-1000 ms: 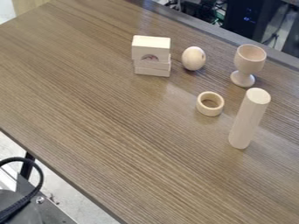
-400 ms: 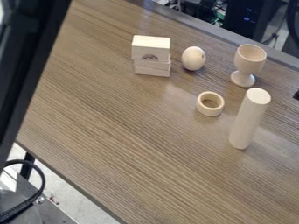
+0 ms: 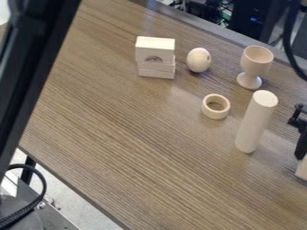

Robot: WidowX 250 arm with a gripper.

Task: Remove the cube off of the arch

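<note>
Down the right edge have come the jaws — clamped on a pale block.

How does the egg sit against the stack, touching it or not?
Apart. The camera view shows a narrow strip of bare tabletop between the right side of the stack and the egg.

So the arch is plain pale wood, sitting upright on another pale block, with its little rounded notch facing down. Pretty sure the cube is that pale wooden bit at the right edge, mostly cut off.
</note>
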